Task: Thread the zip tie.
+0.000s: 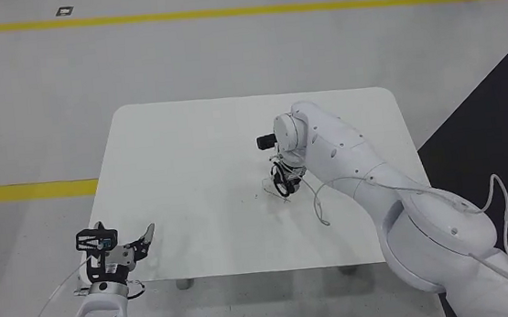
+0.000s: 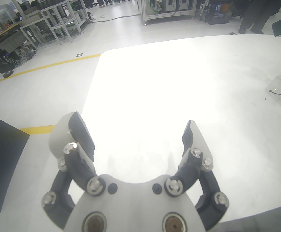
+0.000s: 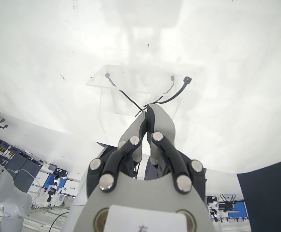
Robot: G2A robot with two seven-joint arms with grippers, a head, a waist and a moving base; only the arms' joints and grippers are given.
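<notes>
one white tabletop point(image 1: 190, 165) with rounded corners carries the work. the right arm point(image 1: 345, 150) extends over it from the near right side, with its wrist over the tabletop a little right of centre.

the left gripper point(image 2: 132, 118) is positioned at the near left corner of the tabletop, at the edge. its two fingers are spread wide, with nothing between the ribbed pads point(image 2: 84, 136).

the right gripper point(image 3: 147, 108) points down at the tabletop. its fingers are pressed together at the tips, pinching the thin straps of two black zip ties point(image 3: 177, 93) at the point where the straps cross. whether both straps are clamped, or one merely passes the tips, cannot be determined.

a clear plastic container point(image 3: 96, 80) sits on the tabletop just beyond the right gripper's tips. in the left wrist view it stands well apart from the left gripper.

one zip tie curves away from the tips to its square head point(image 3: 187, 79), beside the container. the other runs nearly straight from the tips to its head point(image 3: 107, 75), at the container's wall. a short tail end point(image 3: 136, 114) projects on the near side of the tips.

a fainter third head shape point(image 3: 172, 77) shows at the clear plastic. whether it is a tie or a reflection cannot be determined.
</notes>
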